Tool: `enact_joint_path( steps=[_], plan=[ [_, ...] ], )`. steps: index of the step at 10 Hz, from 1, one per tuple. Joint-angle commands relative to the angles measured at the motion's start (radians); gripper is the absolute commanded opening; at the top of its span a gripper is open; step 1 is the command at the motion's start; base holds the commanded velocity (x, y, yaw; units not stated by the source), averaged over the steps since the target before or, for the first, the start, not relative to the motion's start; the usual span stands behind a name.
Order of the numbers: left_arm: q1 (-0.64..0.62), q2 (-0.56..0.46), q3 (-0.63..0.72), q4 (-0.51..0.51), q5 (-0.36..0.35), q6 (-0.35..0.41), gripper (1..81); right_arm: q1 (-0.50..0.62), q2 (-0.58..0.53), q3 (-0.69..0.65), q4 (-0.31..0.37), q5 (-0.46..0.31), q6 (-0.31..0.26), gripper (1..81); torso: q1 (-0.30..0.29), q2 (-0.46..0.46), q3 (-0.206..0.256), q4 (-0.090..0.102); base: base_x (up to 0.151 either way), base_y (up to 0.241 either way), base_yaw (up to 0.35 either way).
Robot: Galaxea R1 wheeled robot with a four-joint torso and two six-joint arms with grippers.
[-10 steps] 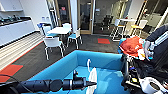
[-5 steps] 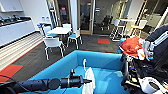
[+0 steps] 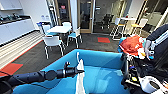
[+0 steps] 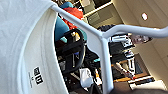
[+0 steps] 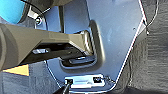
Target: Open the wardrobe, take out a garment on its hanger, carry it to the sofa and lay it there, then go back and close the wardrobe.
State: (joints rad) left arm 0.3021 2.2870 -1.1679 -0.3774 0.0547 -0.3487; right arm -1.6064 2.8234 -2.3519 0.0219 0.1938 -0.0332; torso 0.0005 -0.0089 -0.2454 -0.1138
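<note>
My left arm reaches in from the left, and my left gripper [image 3: 81, 71] is shut on the hanger [image 3: 78, 57] above the blue sofa [image 3: 105, 75]. The white garment [image 3: 80, 82] hangs straight down from it over the sofa's seat, near the front. In the left wrist view the white hanger [image 4: 105, 50] and the garment's [image 4: 22, 37] collar with a small label show close up, and part of the sofa [image 4: 61, 27] lies behind them. The right wrist view shows the robot's own plate and dark carpet.
A person [image 3: 157, 42] with a control rig stands at the right, beside an orange-red cloth [image 3: 131, 43] on the sofa's right end. Beyond the sofa are a white table [image 3: 58, 29] with white chairs [image 3: 52, 41], a counter [image 3: 15, 27] at left and glass doors behind.
</note>
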Motion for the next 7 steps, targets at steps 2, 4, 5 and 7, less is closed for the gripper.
enact_joint_path(
  steps=[2, 4, 5, 7],
  plan=[
    [-0.208, 0.029, -0.049, -0.035, 0.048, -0.003, 1.0, 0.009, -0.014, 0.013, -0.004, -0.062, -0.004, 81.1, 0.0, 0.0, -0.123, 0.0, 0.0, 0.0, 0.0],
    [-0.235, 0.071, -0.085, -0.05, 0.048, -0.003, 1.0, 0.009, -0.014, 0.014, -0.004, -0.06, -0.004, 81.1, 0.001, 0.0, -0.176, 0.0, 0.0, 0.0, 0.0],
    [-0.243, 0.089, -0.108, -0.055, 0.048, -0.003, 1.0, 0.007, -0.014, 0.017, -0.004, -0.06, -0.004, 81.1, 0.001, 0.001, -0.133, 0.0, 0.0, 0.0, 0.0],
    [-0.251, 0.12, -0.173, -0.058, 0.051, -0.003, 1.0, 0.011, -0.01, 0.017, 0.001, -0.06, -0.004, 81.1, 0.002, 0.001, -0.16, 0.0, 0.0, 0.0, 0.0]
  ],
)
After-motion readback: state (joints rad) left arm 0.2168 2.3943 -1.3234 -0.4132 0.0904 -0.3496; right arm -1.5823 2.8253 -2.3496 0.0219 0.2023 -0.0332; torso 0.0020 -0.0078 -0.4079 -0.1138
